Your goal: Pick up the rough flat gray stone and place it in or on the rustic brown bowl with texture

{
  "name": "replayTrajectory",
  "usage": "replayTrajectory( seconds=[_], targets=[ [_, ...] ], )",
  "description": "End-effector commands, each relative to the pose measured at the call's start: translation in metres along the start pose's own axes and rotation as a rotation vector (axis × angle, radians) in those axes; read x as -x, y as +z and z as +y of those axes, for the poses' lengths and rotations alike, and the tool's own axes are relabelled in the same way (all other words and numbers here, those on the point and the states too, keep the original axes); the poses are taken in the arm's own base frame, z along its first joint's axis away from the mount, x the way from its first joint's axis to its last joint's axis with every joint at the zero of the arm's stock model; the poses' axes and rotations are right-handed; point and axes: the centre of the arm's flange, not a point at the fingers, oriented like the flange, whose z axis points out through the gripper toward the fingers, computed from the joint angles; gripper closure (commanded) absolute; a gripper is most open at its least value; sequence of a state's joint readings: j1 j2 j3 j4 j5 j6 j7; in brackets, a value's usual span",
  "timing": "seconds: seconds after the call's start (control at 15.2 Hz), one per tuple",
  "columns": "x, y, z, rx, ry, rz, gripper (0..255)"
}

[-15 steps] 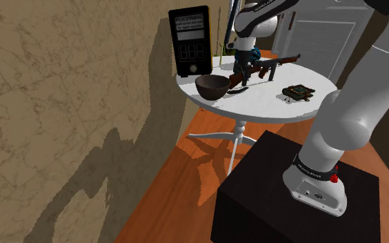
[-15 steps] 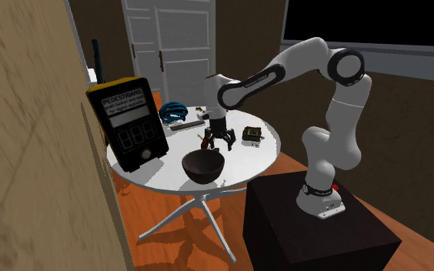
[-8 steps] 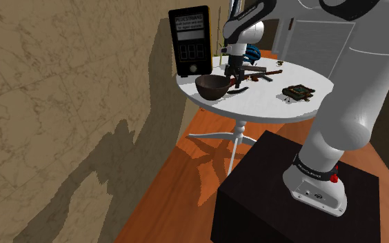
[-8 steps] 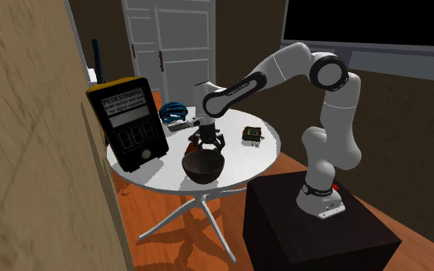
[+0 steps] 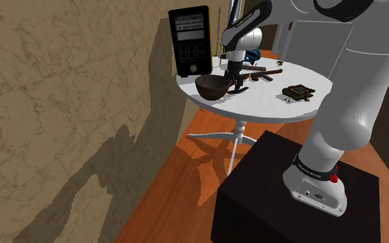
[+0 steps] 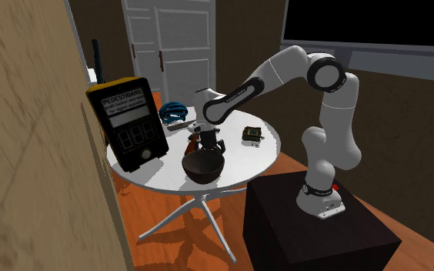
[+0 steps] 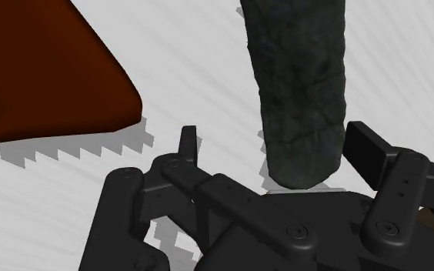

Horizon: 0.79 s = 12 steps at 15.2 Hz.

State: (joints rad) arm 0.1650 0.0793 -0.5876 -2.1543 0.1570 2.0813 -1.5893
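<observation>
A rough dark grey stone (image 7: 300,85) lies on the white table top, long and flat, with its near end between my fingers. My gripper (image 7: 277,146) is open: the stone sits close to one finger (image 7: 365,150) and a gap shows at the other. The brown bowl (image 7: 46,69) is just beside the hand. In the shoulder view the gripper (image 5: 234,81) points down right next to the dark bowl (image 5: 212,85). In the second exterior view the gripper (image 6: 205,146) is low behind the bowl (image 6: 202,165).
The round white pedestal table (image 5: 269,107) also carries a black signal box (image 5: 189,41) against the wall, a toy rifle (image 5: 262,71), a small dark flat item (image 5: 298,91) and a blue object (image 6: 172,112). The black stand (image 5: 296,207) is at the lower right.
The hand has swung from above the rifle over to the bowl's side and has come down low to the table, onto the stone.
</observation>
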Motion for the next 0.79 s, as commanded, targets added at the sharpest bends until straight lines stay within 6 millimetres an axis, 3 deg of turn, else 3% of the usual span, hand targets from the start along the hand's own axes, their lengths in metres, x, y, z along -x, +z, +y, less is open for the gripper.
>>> replayTrajectory(
  seconds=[0.0,0.2,0.26,0.73],
  targets=[
    [0.0001,0.0005,0.0001,0.000,0.000,0.000,0],
    [0.0001,0.0005,0.0001,0.000,0.000,0.000,0],
    [0.0001,0.0005,0.0001,0.000,0.000,0.000,255],
    [0.0002,0.0003,-0.0002,0.000,0.000,0.000,255]
  ],
)
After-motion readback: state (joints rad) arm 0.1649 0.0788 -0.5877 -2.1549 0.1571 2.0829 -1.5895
